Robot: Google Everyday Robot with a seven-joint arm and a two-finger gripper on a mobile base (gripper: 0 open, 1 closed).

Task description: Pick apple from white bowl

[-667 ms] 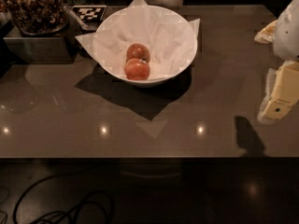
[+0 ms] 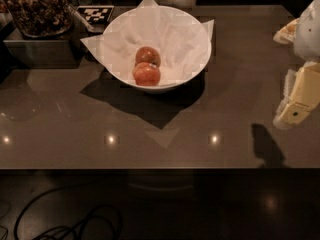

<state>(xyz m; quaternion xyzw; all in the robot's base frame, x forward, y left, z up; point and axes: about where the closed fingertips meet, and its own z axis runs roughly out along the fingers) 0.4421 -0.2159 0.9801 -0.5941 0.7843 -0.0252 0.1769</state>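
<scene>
Evidently, very little is being changed between the picture from a moment earlier and this one. The dark table is being seen from the same angle, and nothing on it is being shifted. The white bowl, lined with crinkled paper, is being kept at about twelve o'clock, with the dark tray of brown nuggets beside it at ten o'clock.

The gripper is being held at three o'clock, at the edge of the view and well apart from the bowl, almost where it was before. Its shadow is being cast on the table at about four o'clock. It is being held fully open, and nothing is being seen in its hold.

Two reddish round fruits are being left untouched in the bottom of the bowl, touching each other: the front apple at six o'clock of the rear one. The pick is therefore being judged as barely begun. A long reach towards ten o'clock and down over the rim is still being called for.
</scene>
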